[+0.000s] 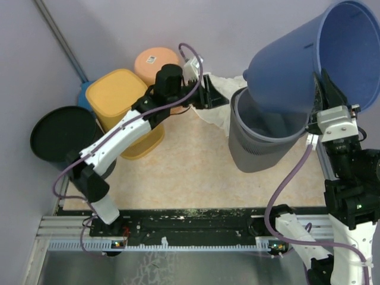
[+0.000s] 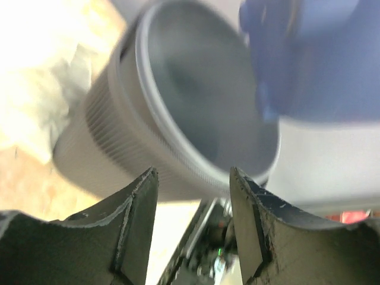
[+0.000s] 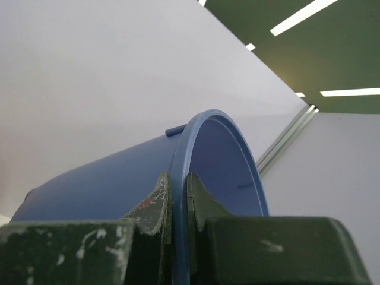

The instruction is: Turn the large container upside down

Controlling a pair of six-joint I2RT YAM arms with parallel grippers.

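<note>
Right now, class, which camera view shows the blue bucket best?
The top external view: the blue bucket shows nearly whole, tilted above the grey bin. The right wrist view shows only its rim and side; the left wrist view a blurred blue corner.

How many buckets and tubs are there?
5: blue plastic bucket in right claw, grey ribbed bin under it, black round bin far left, yellow square tub, orange round tub behind it. A blue one may hide there.

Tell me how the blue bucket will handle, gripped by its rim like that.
The blue bucket looks like thin-walled plastic, so it is probably light for its size. The right gripper pinches only one spot on the rim, so the bucket may swing or pivot. Its smooth wall could slip.
</note>
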